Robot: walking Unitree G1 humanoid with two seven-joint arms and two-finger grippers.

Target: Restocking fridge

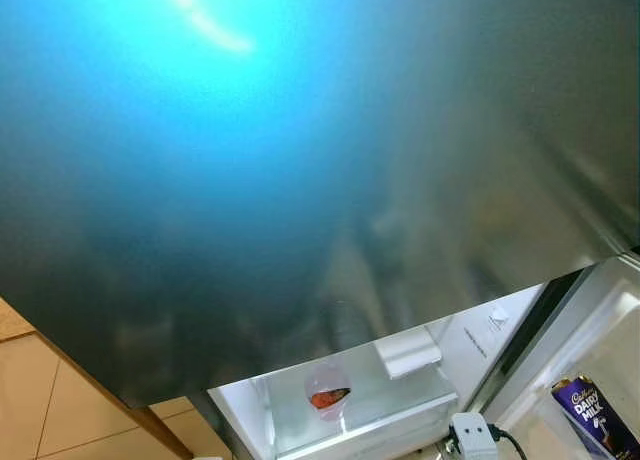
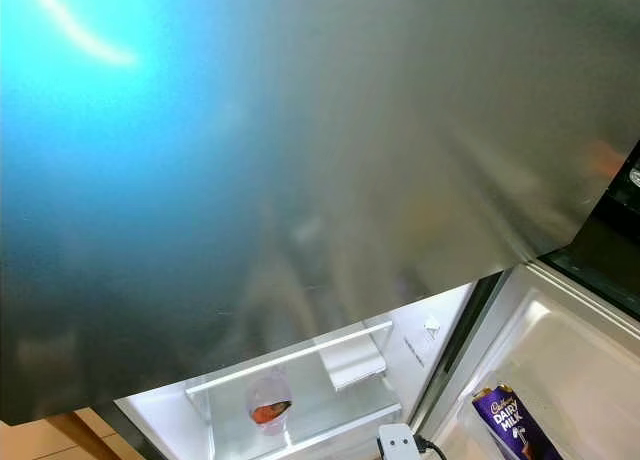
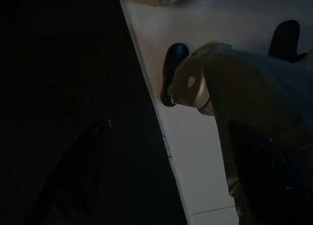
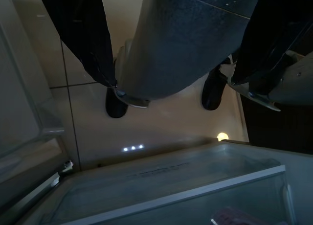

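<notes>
Overhead, steel door (image 1: 330,180) overhangs lit fridge shelf (image 1: 360,420).

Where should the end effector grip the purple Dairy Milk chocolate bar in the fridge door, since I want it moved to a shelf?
Probably by its upper end, coming from above. The Dairy Milk bar stands upright and tilted in the door bin, so its top sticks up free, while its lower part runs out of view. Its flat faces suit a pinch across the thin side.

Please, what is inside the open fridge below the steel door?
On a fridge shelf sits a clear bag holding something orange; a Dairy Milk bar stands in the door bin. The steel door covers everything above.
</notes>
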